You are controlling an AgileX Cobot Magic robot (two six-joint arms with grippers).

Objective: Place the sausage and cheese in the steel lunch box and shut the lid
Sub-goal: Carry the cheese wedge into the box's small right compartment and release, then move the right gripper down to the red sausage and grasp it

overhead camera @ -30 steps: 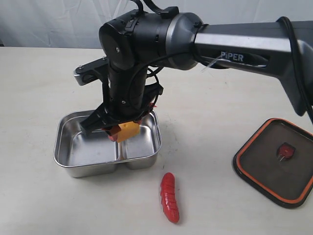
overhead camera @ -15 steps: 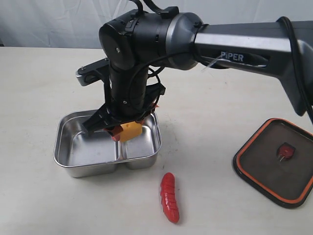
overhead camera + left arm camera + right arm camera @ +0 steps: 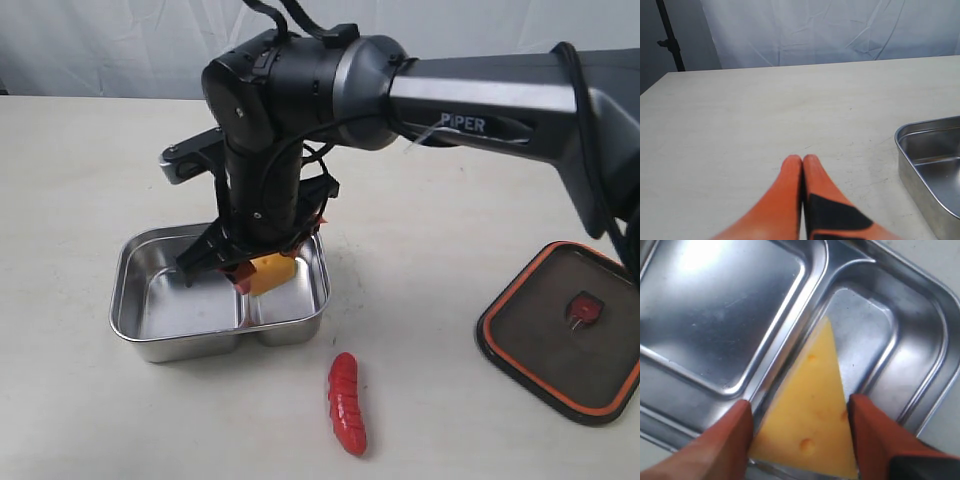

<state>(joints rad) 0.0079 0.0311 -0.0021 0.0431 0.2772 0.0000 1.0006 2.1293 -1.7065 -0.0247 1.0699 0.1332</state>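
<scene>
Cheese (image 3: 815,430), a yellow toy wedge, is clamped in my right gripper (image 3: 799,405) above the shiny steel lunch box (image 3: 190,348). Red grooved sausage (image 3: 347,404) and dark orange-rimmed lid (image 3: 565,335) lie on the tabletop (image 3: 450,250), not yet handled.

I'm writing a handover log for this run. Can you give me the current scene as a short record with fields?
right gripper: closed on the cheese, above the smaller compartment of the steel lunch box, by the divider
left gripper: shut, empty, over the table beside the box
sausage: on the table, outside the box
lid: off, seal side up, on the table, apart from the box
box contents: no food lying inside
</scene>
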